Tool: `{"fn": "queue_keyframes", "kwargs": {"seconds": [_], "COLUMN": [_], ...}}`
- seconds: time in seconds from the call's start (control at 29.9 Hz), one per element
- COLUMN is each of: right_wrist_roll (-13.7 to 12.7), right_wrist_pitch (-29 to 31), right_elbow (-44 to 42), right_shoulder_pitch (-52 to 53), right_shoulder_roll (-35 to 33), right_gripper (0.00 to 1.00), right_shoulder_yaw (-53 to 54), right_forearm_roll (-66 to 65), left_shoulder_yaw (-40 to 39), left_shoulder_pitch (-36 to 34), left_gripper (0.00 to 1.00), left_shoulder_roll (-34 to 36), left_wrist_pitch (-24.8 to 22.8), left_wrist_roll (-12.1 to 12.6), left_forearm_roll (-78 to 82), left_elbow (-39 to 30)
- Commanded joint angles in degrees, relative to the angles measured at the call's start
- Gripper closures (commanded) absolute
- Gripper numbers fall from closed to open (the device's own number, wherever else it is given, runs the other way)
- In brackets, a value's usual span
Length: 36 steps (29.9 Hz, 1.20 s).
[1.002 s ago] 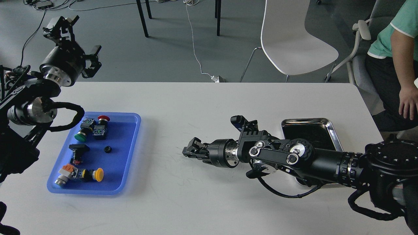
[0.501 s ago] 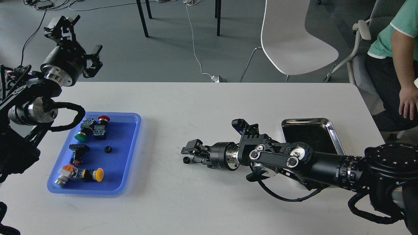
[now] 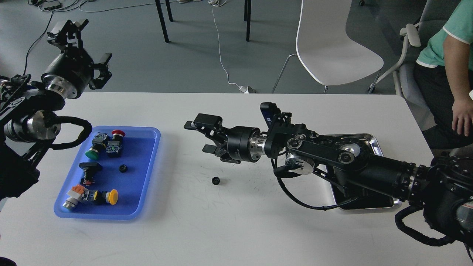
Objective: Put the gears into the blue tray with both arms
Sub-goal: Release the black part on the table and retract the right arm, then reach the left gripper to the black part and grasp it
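Note:
One gear (image 3: 215, 180), a tiny black toothed disc, lies loose on the white table between the two trays. A second gear (image 3: 122, 168) rests inside the blue tray (image 3: 146, 184) at the left. My right gripper (image 3: 200, 136) hovers open above the table, up and left of the loose gear, and holds nothing. My left gripper (image 3: 85, 43) is raised beyond the table's far left corner, behind the blue tray, open and empty.
Coloured push-button switches lie in the blue tray: green (image 3: 91, 153), red (image 3: 118, 133), black (image 3: 88, 169) and yellow (image 3: 110, 197). A shiny steel tray (image 3: 374, 142) sits under my right arm. A white chair (image 3: 329, 44) and a seated person (image 3: 449, 74) are beyond the table.
My right gripper was low on the table, shut over a gear. It has since opened, left the gear on the table and risen up and back. The left arm barely shifted.

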Motion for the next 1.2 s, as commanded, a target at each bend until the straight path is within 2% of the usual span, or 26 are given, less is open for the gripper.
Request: {"fn": "queue_keyframes", "kwargs": {"seconds": [0.0,0.1,0.3,0.53,0.63,0.73,0.9,1.0,1.17], "right_wrist_roll": [0.0,0.0,0.0,0.1,0.1,0.1,0.1,0.1,0.1], "right_wrist_pitch": [0.7,3.1,8.4,16.7,17.0,17.0,17.0,17.0,17.0], "right_elbow": [3.7,4.3,2.8,-9.0,-14.4,-17.6,-17.9,-17.7,-17.6], "right_shoulder_pitch": [-2.2,-6.4,-17.0,-22.6,-22.7,-22.9,-25.1,-25.7,-25.8], "right_shoulder_roll": [-11.9,-19.4,-29.3,-33.1,-33.2,-33.1,-33.1,-32.6,-32.2], "right_gripper": [0.03,0.03,0.03,0.03,0.03,0.03,0.03,0.03,0.03], "right_shoulder_yaw": [6.9,15.6,33.1,42.0,42.3,42.3,42.3,42.2,41.7], "right_forearm_roll": [2.7,6.2,9.9,18.7,22.3,24.4,28.0,28.1,28.1], "left_shoulder_yaw": [0.2,0.2,4.4,12.3,14.5,16.4,20.1,23.1,29.4], "left_shoulder_pitch": [0.0,0.3,0.3,0.4,0.5,0.6,1.1,1.3,1.5], "left_gripper": [0.02,0.02,0.02,0.02,0.02,0.02,0.02,0.02,0.02], "left_shoulder_roll": [1.5,2.8,5.2,13.0,16.0,18.4,18.9,17.6,13.0], "left_wrist_pitch": [0.0,-0.1,0.1,0.3,0.3,0.3,0.3,0.2,0.2], "left_wrist_roll": [0.4,0.7,1.0,0.9,0.9,0.9,0.7,0.7,1.7], "left_forearm_roll": [0.5,2.1,3.3,10.2,14.8,23.7,47.3,59.4,85.9], "left_elbow": [-1.3,-4.5,-7.9,-19.6,-24.9,-29.7,-34.4,-37.0,-36.5]}}
